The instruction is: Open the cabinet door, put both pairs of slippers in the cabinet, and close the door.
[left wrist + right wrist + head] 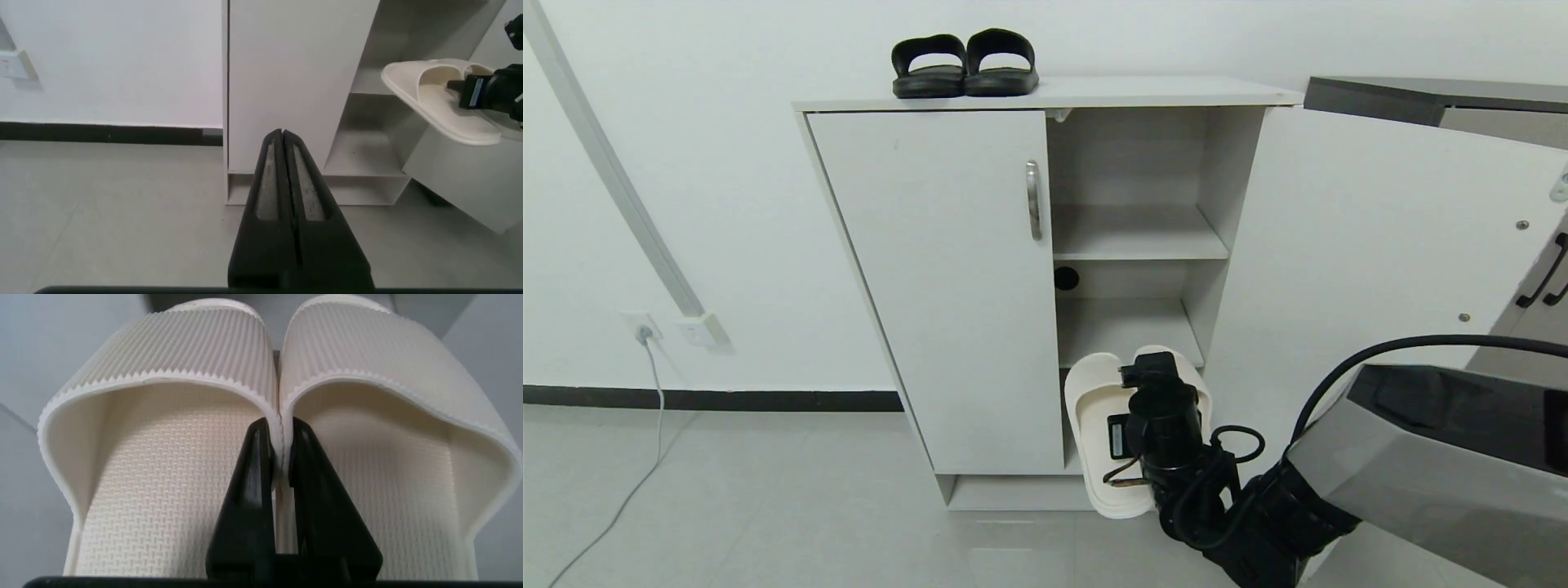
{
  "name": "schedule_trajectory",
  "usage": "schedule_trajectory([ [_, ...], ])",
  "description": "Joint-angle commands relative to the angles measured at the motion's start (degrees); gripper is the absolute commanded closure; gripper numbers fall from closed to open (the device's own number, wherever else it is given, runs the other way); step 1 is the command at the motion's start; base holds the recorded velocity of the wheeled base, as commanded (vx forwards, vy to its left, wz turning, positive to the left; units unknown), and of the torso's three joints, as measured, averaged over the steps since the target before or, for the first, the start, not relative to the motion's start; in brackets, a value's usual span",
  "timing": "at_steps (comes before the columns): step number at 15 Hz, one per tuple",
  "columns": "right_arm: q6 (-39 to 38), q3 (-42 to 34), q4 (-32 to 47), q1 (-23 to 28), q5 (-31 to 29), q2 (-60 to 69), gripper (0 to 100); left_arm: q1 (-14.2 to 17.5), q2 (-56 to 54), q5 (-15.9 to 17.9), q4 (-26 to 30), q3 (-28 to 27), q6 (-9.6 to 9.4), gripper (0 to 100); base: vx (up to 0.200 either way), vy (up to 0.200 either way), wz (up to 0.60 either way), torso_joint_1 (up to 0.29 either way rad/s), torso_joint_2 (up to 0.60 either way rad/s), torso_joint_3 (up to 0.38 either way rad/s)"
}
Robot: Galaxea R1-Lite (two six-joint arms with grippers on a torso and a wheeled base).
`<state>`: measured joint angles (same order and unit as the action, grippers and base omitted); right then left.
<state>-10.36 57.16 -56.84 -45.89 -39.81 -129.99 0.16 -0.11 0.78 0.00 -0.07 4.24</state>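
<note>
Right end effector [280,445] pinching white slippers [1090,408] before open cabinet [931,286] — left end effector [282,143] closed.

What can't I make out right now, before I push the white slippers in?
- Left half of the cabinet: head view, hidden behind the closed left door.
- Cabinet bottom, head view: covered by the white slippers and the right arm.
- Slippers' heel ends, right wrist view: cut off by the picture's edge, partly behind the right gripper.
- Right gripper's fingertips, head view: hidden by its own wrist.
</note>
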Motion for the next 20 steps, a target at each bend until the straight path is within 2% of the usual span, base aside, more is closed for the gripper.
schedule_trajectory([
  [1, -0.01, 0.06, -0.02, 0.09, 0.0, -0.53, 100, 0.02, 0.11, 0.01, 0.0, -0.01, 0.06, 100, 0.0, 0.0, 0.0, 0.0, 0.0, 0.0],
  [6, -0.01, 0.32, -0.55, -0.08, -0.09, -2.02, 100, 0.02, 0.11, 0.01, 0.0, -0.01, 0.06, 100, 0.0, 0.0, 0.0, 0.001, 0.0, -0.011],
  [17, 1.31, 0.41, -4.06, -0.17, -0.44, -2.99, 100, 0.02, 0.11, 0.01, 0.0, -0.01, 0.06, 100, 0.0, 0.0, 0.0, 0.003, 0.0, -0.187],
  [18, 2.01, 0.32, -5.38, 0.18, -0.53, -3.34, 100, 0.02, 0.11, 0.01, 0.0, -0.01, 0.06, 100, 0.0, 0.0, 0.0, 0.007, 0.0, -0.129],
  [20, 8.96, 0.06, -19.27, 1.32, -0.97, -6.68, 100, 0.02, 0.11, 0.01, 0.0, -0.01, 0.06, 100, 0.0, 0.0, 0.0, 0.0, 0.0, 0.0],
])
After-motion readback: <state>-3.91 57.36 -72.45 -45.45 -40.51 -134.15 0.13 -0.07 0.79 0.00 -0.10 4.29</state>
